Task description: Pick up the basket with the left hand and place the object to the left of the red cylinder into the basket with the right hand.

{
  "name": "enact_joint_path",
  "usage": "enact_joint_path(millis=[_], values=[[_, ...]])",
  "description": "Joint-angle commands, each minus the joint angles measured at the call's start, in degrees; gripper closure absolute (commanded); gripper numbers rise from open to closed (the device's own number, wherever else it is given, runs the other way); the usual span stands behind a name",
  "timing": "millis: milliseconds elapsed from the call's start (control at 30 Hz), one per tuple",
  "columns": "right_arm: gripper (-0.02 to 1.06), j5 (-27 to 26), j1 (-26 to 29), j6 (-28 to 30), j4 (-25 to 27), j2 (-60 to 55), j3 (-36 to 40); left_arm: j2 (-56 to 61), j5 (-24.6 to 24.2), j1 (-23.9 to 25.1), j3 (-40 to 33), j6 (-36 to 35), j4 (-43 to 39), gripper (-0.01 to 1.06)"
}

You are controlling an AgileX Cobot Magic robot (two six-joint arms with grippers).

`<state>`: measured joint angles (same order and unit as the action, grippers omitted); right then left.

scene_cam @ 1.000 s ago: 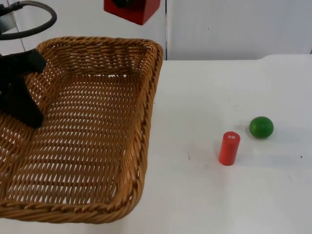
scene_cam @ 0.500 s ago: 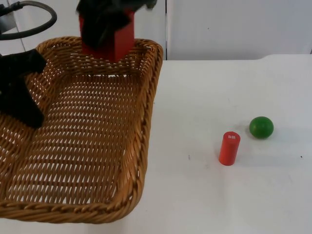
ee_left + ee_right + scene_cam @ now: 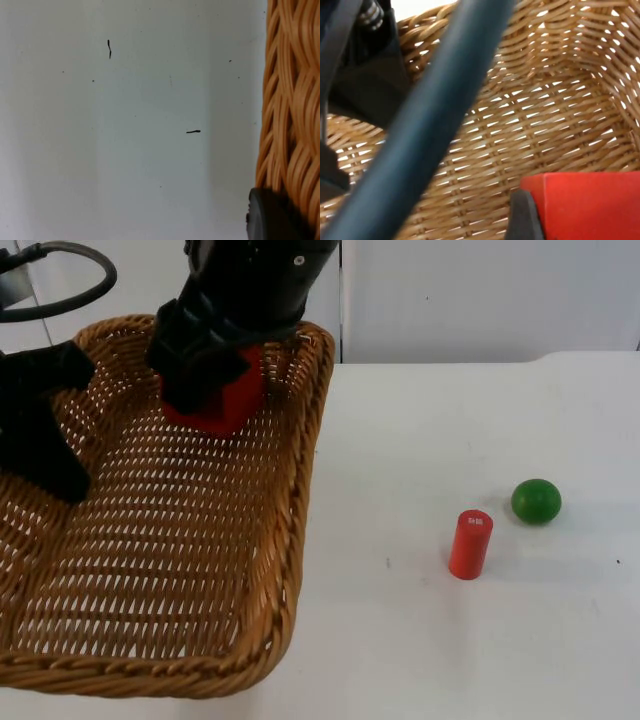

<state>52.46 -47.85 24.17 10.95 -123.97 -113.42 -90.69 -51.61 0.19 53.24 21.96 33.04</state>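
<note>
The wicker basket (image 3: 300, 490) covers the left of the table, and my left gripper (image 3: 45, 440) is shut on its left rim; one black fingertip (image 3: 272, 216) presses the woven rim (image 3: 290, 110) in the left wrist view. My right gripper (image 3: 205, 390) hangs inside the basket's far end, shut on a red block (image 3: 238, 400). In the right wrist view the red block (image 3: 590, 205) sits between the fingers just above the basket's weave (image 3: 545, 115). The red cylinder (image 3: 470, 544) stands upright on the table to the right.
A green ball (image 3: 536, 501) lies just right of and behind the red cylinder. The grey partition wall (image 3: 480, 300) closes the table's far side. Open white table lies between the basket and the cylinder and along the front.
My right arm has come down from the far edge with the red block, from above the basket's back rim to inside the basket. Basket, left gripper, cylinder and ball have stayed put.
</note>
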Motion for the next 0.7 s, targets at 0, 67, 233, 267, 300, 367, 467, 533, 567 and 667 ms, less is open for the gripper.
enact_joint_path(millis=[0, 67, 233, 267, 300, 367, 467, 533, 567, 667], values=[[0.88, -1.2, -0.2, 0.0, 0.8, 0.3, -0.5, 1.0, -0.3, -0.1, 0.1, -0.4, 1.0, 1.05], [0.79, -1.2, -0.2, 0.0, 1.3, 0.3, -0.5, 1.0, -0.3, -0.1, 0.1, -0.4, 1.0, 1.05], [0.36, -1.2, -0.2, -0.7, 1.3, 0.3, -0.5, 1.0, -0.3, -0.1, 0.1, -0.4, 1.0, 1.05], [0.30, -1.2, -0.2, -0.8, 1.2, 0.3, -0.5, 1.0, -0.3, -0.1, 0.1, -0.4, 1.0, 1.05], [0.27, -1.2, -0.2, -0.8, 1.2, 0.3, -0.5, 1.0, -0.3, -0.1, 0.1, -0.4, 1.0, 1.05], [0.27, -1.2, -0.2, -0.8, 1.2, 0.6, -0.5, 1.0, -0.3, -0.1, 0.1, -0.4, 1.0, 1.05], [0.27, -1.2, -0.2, -0.8, 0.9, 1.2, -0.7, 1.0, -0.3, -0.1, 0.1, -0.4, 1.0, 1.05], [0.27, -0.8, -0.2, -0.8, 0.7, 2.4, -0.8, 1.0, -0.3, -0.1, 0.1, -0.4, 1.0, 1.05], [0.27, -0.8, -0.2, -0.8, 0.7, 2.4, -0.8, 1.0, -0.3, -0.1, 0.1, -0.4, 1.0, 1.05], [0.27, 0.8, -0.1, -0.8, -1.3, 4.4, -0.8, 1.0, -0.3, -0.1, 0.1, -0.4, 1.0, 1.05]])
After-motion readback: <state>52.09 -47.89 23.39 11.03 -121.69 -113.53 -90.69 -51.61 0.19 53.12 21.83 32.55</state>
